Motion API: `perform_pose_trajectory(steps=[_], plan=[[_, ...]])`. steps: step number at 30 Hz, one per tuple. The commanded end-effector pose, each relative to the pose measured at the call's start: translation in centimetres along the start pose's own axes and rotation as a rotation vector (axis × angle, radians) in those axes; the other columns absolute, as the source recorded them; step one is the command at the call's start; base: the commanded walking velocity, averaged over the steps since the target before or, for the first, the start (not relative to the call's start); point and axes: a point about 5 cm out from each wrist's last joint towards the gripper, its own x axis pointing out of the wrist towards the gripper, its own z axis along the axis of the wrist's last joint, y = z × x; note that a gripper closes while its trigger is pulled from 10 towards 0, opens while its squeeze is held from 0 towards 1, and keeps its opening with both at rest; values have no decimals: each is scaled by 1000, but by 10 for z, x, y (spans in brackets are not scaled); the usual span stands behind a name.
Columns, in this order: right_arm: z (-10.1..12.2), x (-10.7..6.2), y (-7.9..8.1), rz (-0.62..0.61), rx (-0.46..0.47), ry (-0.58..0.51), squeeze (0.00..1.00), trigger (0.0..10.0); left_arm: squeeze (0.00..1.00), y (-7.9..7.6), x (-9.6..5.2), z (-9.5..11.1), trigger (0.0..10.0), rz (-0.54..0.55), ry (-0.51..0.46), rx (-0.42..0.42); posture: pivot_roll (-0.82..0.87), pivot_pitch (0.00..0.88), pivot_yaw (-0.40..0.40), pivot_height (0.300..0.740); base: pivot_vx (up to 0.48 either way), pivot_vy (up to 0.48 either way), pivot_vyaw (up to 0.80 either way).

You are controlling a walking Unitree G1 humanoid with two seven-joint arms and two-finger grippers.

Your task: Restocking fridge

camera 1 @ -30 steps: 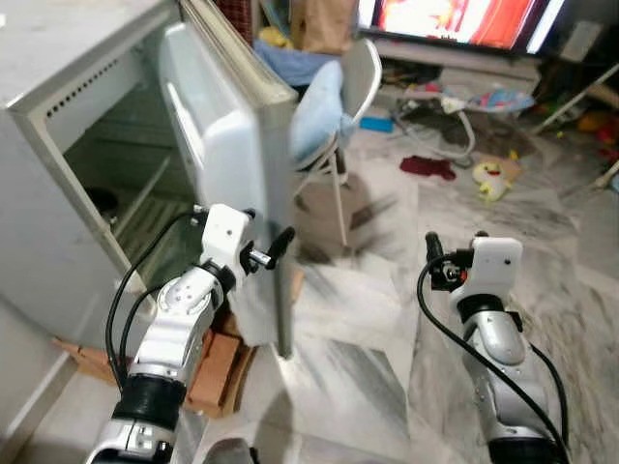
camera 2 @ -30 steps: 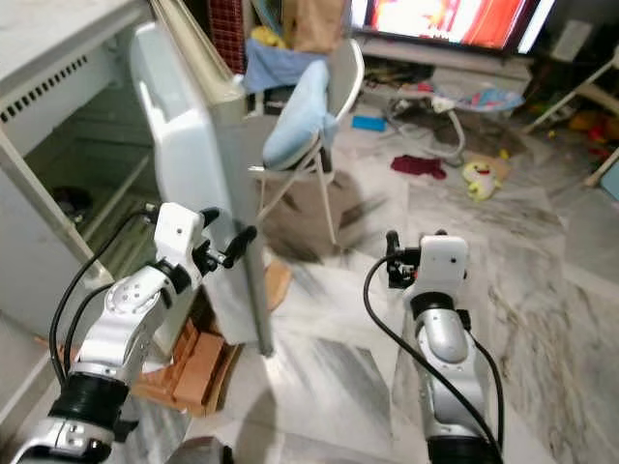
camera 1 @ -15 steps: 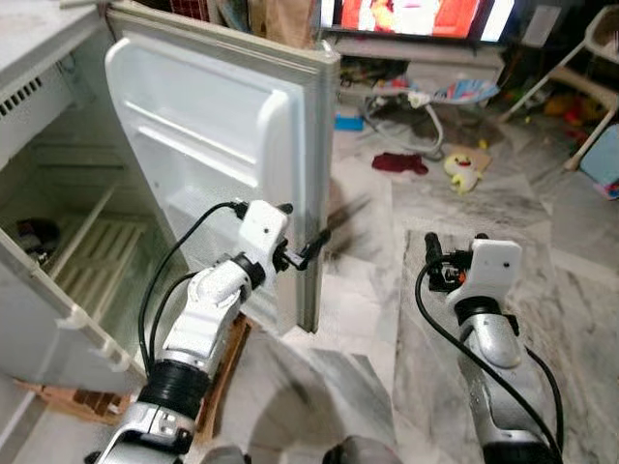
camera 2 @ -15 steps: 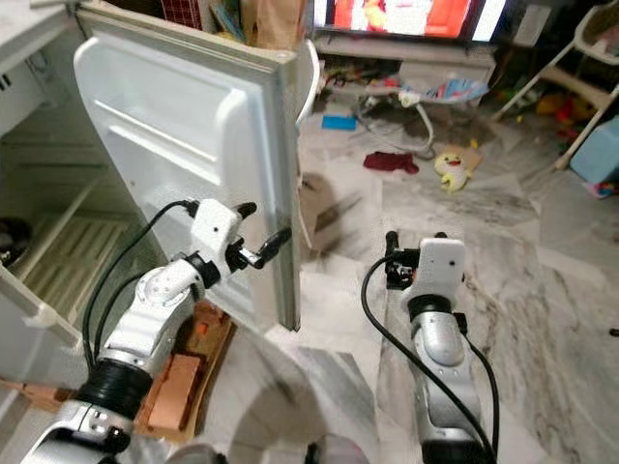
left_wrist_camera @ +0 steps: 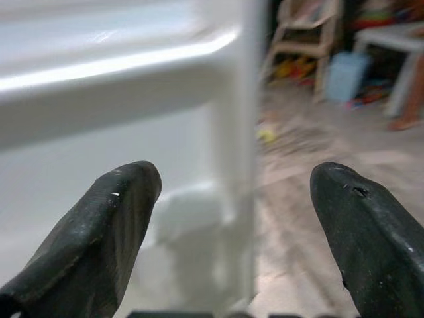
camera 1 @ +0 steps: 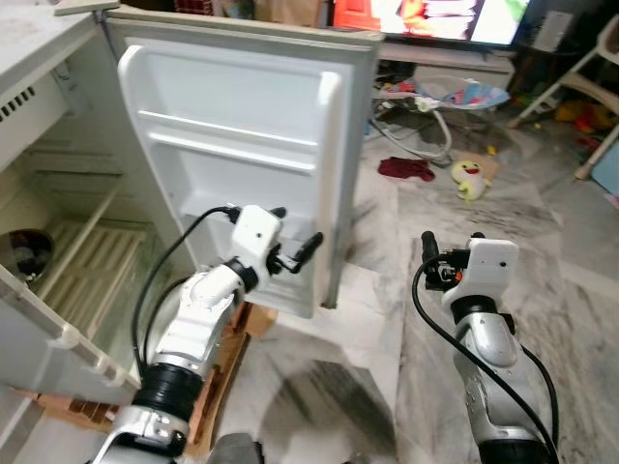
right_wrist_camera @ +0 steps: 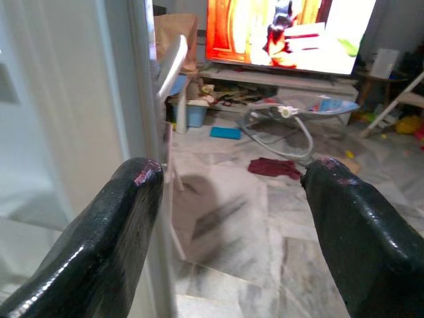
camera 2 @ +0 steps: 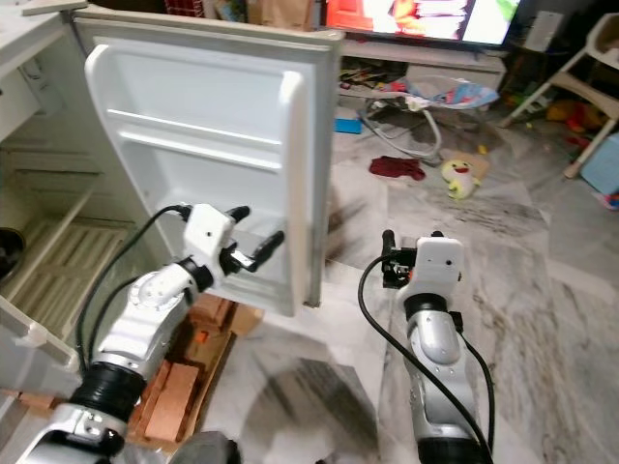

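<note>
The fridge [camera 1: 58, 145] stands at the robot's left, a small white unit with its door [camera 1: 242, 164] swung wide open so the inner face looks toward the camera. That inner liner is plain white moulded plastic with a raised rim, two shallow horizontal rails across its upper part and a deeper pocket near the bottom; its outer edge is grey. Inside the cabinet, beyond the door's hinge side, a white slatted wire shelf [camera 1: 92, 275] lies low down, and a dark round bowl-like thing [camera 1: 24, 253] sits at the cabinet's near edge; what it is cannot be told. The cabinet rests on reddish bricks [camera 2: 179, 377] just below the door's lower corner.

The left gripper [camera 1: 298, 253] is raised in front of the door's lower pocket, near its free edge, its two black fingers spread apart and holding nothing; in the left wrist view the fingers [left_wrist_camera: 106, 232] frame the liner's rim with a clear gap between them. The right gripper [camera 1: 430, 259] hovers over the marble floor [camera 1: 542, 242] to the side of the door's free edge, well apart from it, its fingers [right_wrist_camera: 99, 245] likewise parted and empty.

Past the door, across the floor, lie a dark red cloth [camera 1: 406, 169] and a yellow soft toy [camera 1: 471, 177], with a baby bouncer [camera 1: 455, 97] and a lit television [camera 1: 435, 17] behind them.
</note>
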Motion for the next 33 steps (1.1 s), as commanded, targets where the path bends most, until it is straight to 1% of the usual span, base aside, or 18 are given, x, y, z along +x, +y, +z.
perform_pose_trajectory(steps=[1,2,3,4,5,6,8,10,12,15,16,18,23,24,25,27,28,33], plan=[[-3,-3,-15,-67,-12,18,0,10000,0,-2,-5,-1,10000,3,-2,-17,-37,52,-28,740,431,0,0],[-3,-3,-15,-67,-12,18,0,10000,0,-2,-5,-1,10000,3,-2,-17,-37,52,-28,740,431,0,0],[-4,-4,-17,-77,-6,26,0,10000,0,1,-9,-4,10000,19,4,-25,-38,52,-28,740,435,0,0],[-5,-4,-18,-75,-2,26,0,10000,0,3,-15,-7,10000,36,11,-35,-39,52,-27,740,431,0,0],[-5,-6,-19,-69,5,21,0,10000,0,4,-26,-13,10000,70,25,-59,-41,52,-28,740,431,0,0],[-5,-6,-19,-69,5,21,0,10000,0,4,-26,-13,10000,70,25,-59,-41,52,-28,740,431,0,0],[-6,-6,-19,-70,-17,30,0,10000,0,2,-41,-19,10000,102,35,-119,-41,50,-32,740,364,-304,0],[-6,-7,-20,-71,-22,33,0,10000,0,2,-43,-20,10000,106,37,-124,-37,50,-35,740,334,-341,0],[-8,-5,-20,-77,-44,47,0,10000,0,0,-49,-22,10000,110,47,-113,-26,51,-44,740,124,-369,0],[-8,-3,-18,-69,-57,55,0,10000,0,-1,-50,-22,10000,115,47,-115,-24,52,-48,740,0,-430,0],[-6,0,-14,-60,-75,48,0,10000,0,-2,-50,-21,10000,119,48,-113,-23,52,-49,740,0,-420,0],[-1,4,-8,-17,-89,24,0,10000,0,-4,-49,-19,10000,118,45,-106,-22,52,-50,740,249,-407,0],[5,7,-3,3,-108,-25,0,10000,0,-6,-44,-16,10000,101,37,-92,-22,50,-49,740,289,-379,0],[8,7,0,29,-150,-44,0,10000,0,-5,-43,-13,10000,97,35,-84,-24,50,-45,740,322,-349,0],[8,7,0,32,-160,-41,0,10000,0,-5,-42,-13,10000,97,36,-79,-24,50,-45,740,326,-349,0],[4,5,1,74,-73,-11,0,10000,0,-3,-42,-12,10000,96,39,-70,-24,50,-44,740,326,-349,0],[5,4,-1,53,-46,-15,0,10000,0,-2,-42,-12,10000,99,41,-67,-22,51,-42,740,330,-345,0],[7,5,-3,38,-49,-31,0,10000,0,2,-42,-10,10000,110,39,-50,-17,62,-41,740,337,-338,0]])
